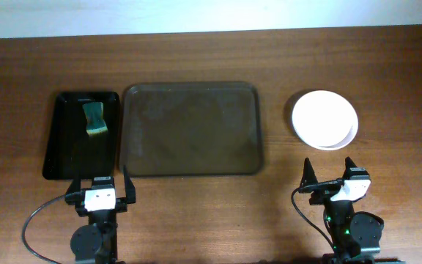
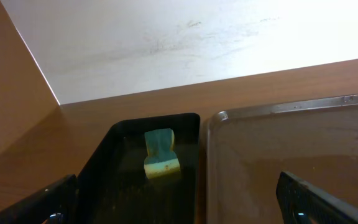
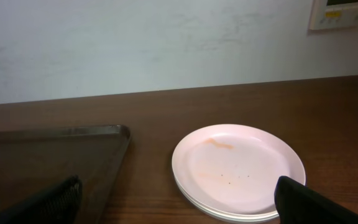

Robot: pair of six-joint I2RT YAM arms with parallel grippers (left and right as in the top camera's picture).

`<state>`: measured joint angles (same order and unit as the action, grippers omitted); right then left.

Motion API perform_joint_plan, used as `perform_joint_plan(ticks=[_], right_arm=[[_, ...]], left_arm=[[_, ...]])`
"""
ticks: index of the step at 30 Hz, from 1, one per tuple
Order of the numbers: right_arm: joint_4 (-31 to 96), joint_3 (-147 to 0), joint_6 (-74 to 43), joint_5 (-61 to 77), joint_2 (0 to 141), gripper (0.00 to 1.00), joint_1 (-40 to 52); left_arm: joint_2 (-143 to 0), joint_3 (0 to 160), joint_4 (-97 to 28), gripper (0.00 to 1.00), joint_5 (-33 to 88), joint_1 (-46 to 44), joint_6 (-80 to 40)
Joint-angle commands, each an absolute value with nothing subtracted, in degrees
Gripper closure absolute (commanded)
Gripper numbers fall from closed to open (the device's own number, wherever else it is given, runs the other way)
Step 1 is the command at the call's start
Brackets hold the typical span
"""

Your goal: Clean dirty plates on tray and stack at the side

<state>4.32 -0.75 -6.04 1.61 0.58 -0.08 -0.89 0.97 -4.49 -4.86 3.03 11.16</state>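
The desk (image 1: 196,51) runs off every edge of the overhead view but the top, so we can see where it ends only at the wall. The tray (image 1: 189,128) is whole from above. The left wrist view (image 2: 291,143) shows only its far left corner, and the right wrist view (image 3: 42,155) only its far right corner. The black tray (image 1: 57,139) lies just left of the tray, side by side with it. Its near end is cut off in the left wrist view (image 2: 123,186).

The plates (image 1: 324,119) sit stacked on the desk well to the right of the tray, level with its far half. Only the stacked rims show (image 3: 238,168), so we cannot count them for sure. The top plate carries a faint orange streak and a few dark specks. A green and yellow sponge (image 1: 94,119) lies in the black tray's far half, left of the tray (image 2: 160,152).

The left jaws are spread wide and grip nothing, near the tray's near left corner, and only their dark fingertips (image 2: 316,202) enter the wrist view. The right jaws are also spread and grip nothing, to the right of the tray's near edge. The plates lie just beyond them without touching, and one fingertip (image 3: 309,202) overlaps the stack's near right rim in the wrist view.
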Motion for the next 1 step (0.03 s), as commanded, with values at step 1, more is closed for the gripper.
perform_joint_plan(ticks=[1], right_arm=[[4.45, -0.32, -6.46, 1.93, 0.21, 0.02, -0.3]], left_arm=[[-0.3, 0.51, -4.38, 0.01, -4.25, 3.29, 12.12]])
